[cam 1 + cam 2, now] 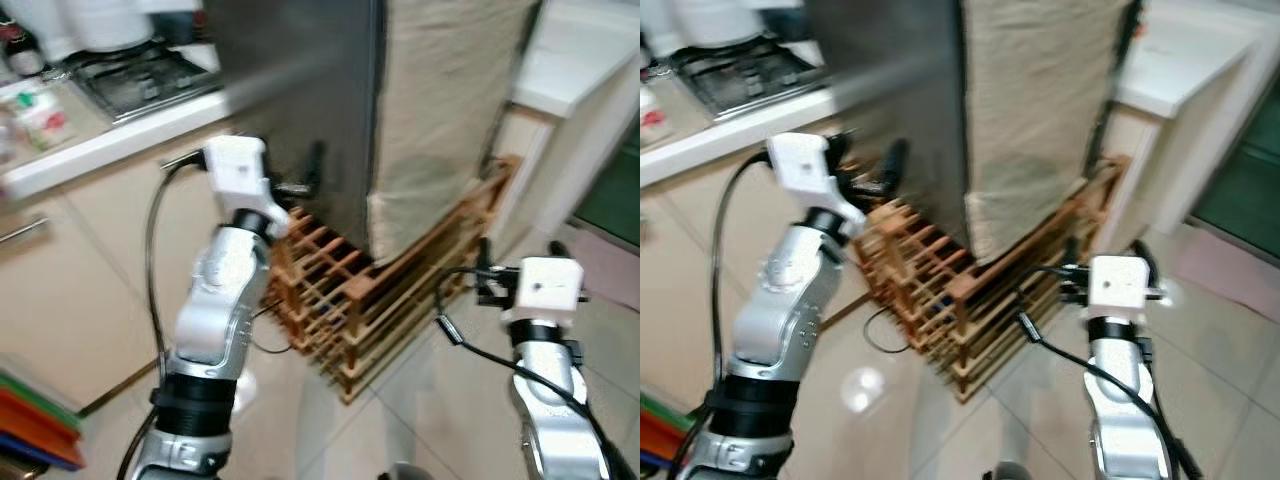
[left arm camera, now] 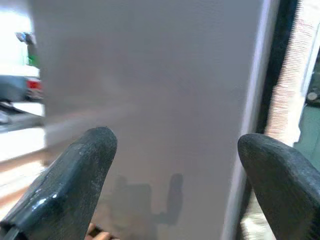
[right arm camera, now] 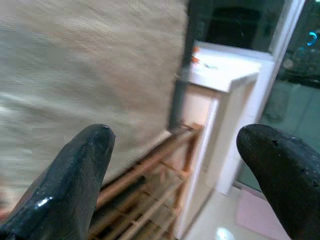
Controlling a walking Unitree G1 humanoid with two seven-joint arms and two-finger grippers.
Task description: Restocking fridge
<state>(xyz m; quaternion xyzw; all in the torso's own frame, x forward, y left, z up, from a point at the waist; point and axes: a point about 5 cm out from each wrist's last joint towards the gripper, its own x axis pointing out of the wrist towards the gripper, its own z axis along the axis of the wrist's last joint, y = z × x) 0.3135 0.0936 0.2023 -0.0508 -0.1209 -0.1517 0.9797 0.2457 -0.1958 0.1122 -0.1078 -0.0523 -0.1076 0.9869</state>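
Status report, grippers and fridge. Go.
Left gripper open, facing grey fridge side. Right gripper open, empty, facing cloth cover. Wooden rack at fridge base.

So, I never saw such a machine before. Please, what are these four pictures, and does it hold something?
It is a walking robot with two silver arms. The two wide pictures come from cameras on its head, looking down. They show the grey fridge, partly draped with a beige cloth, standing on a wooden rack, with a counter at the left. The other two pictures look along each arm's two black fingers. The left pincer is open, facing the fridge's side. The right pincer is open too, facing the cloth and rack. Neither holds anything. The pictures are blurred.
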